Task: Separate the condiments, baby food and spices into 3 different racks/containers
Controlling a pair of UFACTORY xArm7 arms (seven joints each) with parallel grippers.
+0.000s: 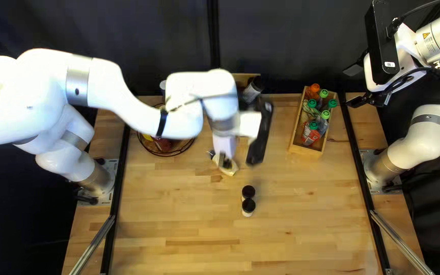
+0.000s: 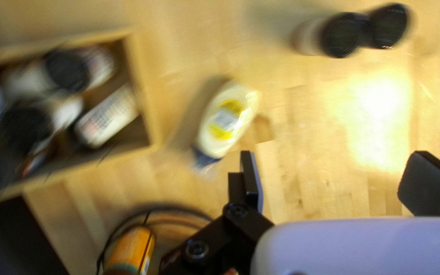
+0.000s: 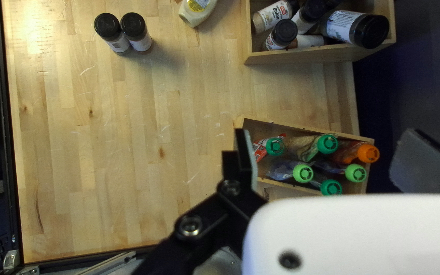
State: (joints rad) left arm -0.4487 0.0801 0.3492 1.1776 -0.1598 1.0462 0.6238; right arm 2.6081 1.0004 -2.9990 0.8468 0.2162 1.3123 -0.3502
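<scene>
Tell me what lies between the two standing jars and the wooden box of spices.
A pale squeeze bottle, lying on its side between jars and spice box, as the right wrist view shows.

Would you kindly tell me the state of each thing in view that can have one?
Left pincer: open, empty.
Right pincer: open, empty.
Mayo bottle: lying on its side.
Two table jars: upright, lids on, side by side.
Spice box: open-topped, jars jumbled inside.
Pouch box: open-topped, holding six pouches.
Pouches: capped.
Basket: in use, partly hidden.
</scene>
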